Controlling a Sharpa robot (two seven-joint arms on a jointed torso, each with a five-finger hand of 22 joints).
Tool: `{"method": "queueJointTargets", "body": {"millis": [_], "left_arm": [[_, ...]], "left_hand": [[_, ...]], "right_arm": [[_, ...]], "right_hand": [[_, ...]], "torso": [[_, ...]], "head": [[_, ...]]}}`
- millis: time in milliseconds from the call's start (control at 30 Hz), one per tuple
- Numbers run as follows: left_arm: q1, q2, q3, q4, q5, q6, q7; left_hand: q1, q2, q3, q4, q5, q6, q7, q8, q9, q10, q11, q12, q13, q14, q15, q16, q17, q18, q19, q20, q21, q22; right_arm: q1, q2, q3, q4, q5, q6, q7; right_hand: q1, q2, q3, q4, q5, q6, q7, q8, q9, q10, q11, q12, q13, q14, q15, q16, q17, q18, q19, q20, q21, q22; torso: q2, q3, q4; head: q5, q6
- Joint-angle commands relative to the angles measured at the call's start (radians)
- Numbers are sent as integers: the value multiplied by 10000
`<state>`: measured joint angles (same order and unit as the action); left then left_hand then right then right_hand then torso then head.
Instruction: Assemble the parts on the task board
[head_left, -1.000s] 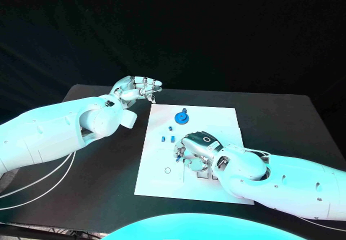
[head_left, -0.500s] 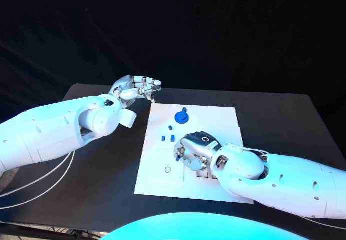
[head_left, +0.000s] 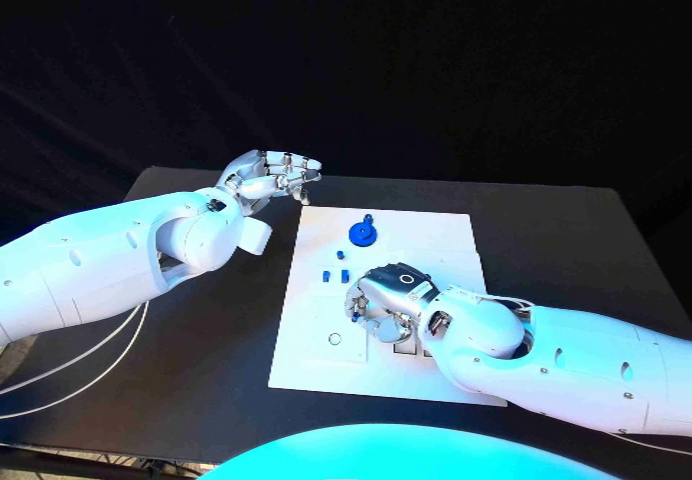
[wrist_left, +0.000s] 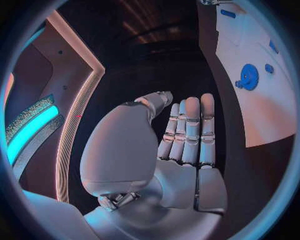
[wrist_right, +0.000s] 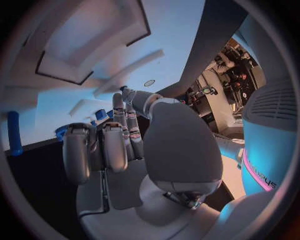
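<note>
Small blue gear-shaped plastic part (head_left: 364, 235), upper centre of white task board (head_left: 447, 240), likely light, rigid; pinch its rim. Left robot hand (head_left: 271, 178) open, empty; right robot hand (head_left: 387, 300) curled, grip unclear

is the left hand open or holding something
Open and holding nothing. The left hand has an empty palm with fingers extended side by side in its wrist view; in the head view it hovers past the task board's far corner.

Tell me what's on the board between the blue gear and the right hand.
In the head view, a few small blue parts lie on the task board between the blue gear and the right hand.
</note>
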<state>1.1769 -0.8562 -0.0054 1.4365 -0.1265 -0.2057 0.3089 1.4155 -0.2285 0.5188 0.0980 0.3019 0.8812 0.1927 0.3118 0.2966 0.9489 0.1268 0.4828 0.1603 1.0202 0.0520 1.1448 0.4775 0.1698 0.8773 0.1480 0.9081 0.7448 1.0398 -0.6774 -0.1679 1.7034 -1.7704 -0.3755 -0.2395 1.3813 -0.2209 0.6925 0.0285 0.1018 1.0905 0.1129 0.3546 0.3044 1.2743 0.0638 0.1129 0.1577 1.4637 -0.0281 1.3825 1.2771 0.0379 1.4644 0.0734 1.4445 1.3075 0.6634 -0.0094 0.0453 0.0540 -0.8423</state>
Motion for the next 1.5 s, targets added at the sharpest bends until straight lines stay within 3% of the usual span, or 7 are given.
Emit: {"method": "queueJointTargets", "body": {"millis": [33,333,800,1200,1300,1433,1500], "left_arm": [[5,8,7,27,47,91,17],[5,13,7,21,45,117,-11],[5,19,6,1,44,191,-60],[4,30,2,-18,43,254,-62],[4,35,-5,-25,41,265,-60],[3,36,-17,-30,38,266,-61],[3,35,-22,-27,35,267,-61]], "left_hand": [[28,78,-76,-8,11,-37,3,-1,-16,-65,-1,38,-9,-56,22,-59,-9,133,24,28,-52,-9],[40,84,-78,-13,12,-40,3,3,-15,-75,-1,45,-9,-62,23,-64,-13,135,23,31,-63,-15],[45,86,-81,-16,12,-42,3,6,-15,-83,1,47,-9,-66,24,-67,-16,135,22,32,-68,-18],[45,86,-81,-16,12,-42,3,6,-15,-83,1,47,-9,-66,24,-67,-16,135,22,32,-68,-18],[56,92,-84,-20,12,-41,4,12,-13,-99,3,51,-11,-75,26,-74,-21,136,20,34,-79,-24],[56,92,-84,-20,12,-41,4,12,-13,-99,3,51,-11,-75,26,-74,-21,136,20,34,-79,-24],[56,92,-84,-20,12,-41,4,12,-13,-99,3,51,-11,-75,26,-74,-21,136,20,34,-79,-24]], "right_arm": [[-34,14,-33,4,-174,502,-18],[-34,-23,-45,-11,-97,220,-60],[20,-566,-23,456,-97,-463,-203],[1098,-2030,130,942,727,-191,-243],[1318,-2322,141,822,1001,75,-125],[1449,-2564,147,664,1170,521,-31],[1480,-2644,147,599,1212,783,-11]], "right_hand": [[-159,-27,-110,4,83,-36,43,14,48,224,-170,-87,6,481,-26,-71,-23,-93,634,-37,-68,2081],[-872,-581,-587,124,489,-1150,257,-773,-117,-1040,177,-508,-280,332,264,-389,-509,129,270,186,-1195,1627],[-794,-597,-888,30,546,-1433,278,-1035,-143,-1641,264,-408,-442,229,318,-608,-810,262,75,278,-1892,1320],[-797,-655,-1059,11,575,-1399,255,-1068,-128,-1637,248,-269,-448,304,308,-463,-625,229,154,276,-1740,1374],[-831,-655,-1482,10,598,-1461,250,-1173,-136,-1846,261,-193,-488,352,323,-358,-518,248,142,282,-1864,1314],[-172,-149,-4098,465,1033,-1604,27,-1595,-182,-2577,335,306,-613,307,374,-356,-621,324,68,337,-2391,1075],[149,-31,-4858,736,1053,-1641,5,-1711,-197,-2754,352,470,-657,296,400,-351,-644,334,71,343,-2454,1047]], "torso": [[1,-3,0],[-3,5,-3],[-5,11,-11],[-9,-1,-8],[2,0,-3],[8,7,-7],[8,7,-7]], "head": [[-14,1],[-41,14],[-174,113],[-402,274],[-442,313],[-435,322],[-435,322]]}}
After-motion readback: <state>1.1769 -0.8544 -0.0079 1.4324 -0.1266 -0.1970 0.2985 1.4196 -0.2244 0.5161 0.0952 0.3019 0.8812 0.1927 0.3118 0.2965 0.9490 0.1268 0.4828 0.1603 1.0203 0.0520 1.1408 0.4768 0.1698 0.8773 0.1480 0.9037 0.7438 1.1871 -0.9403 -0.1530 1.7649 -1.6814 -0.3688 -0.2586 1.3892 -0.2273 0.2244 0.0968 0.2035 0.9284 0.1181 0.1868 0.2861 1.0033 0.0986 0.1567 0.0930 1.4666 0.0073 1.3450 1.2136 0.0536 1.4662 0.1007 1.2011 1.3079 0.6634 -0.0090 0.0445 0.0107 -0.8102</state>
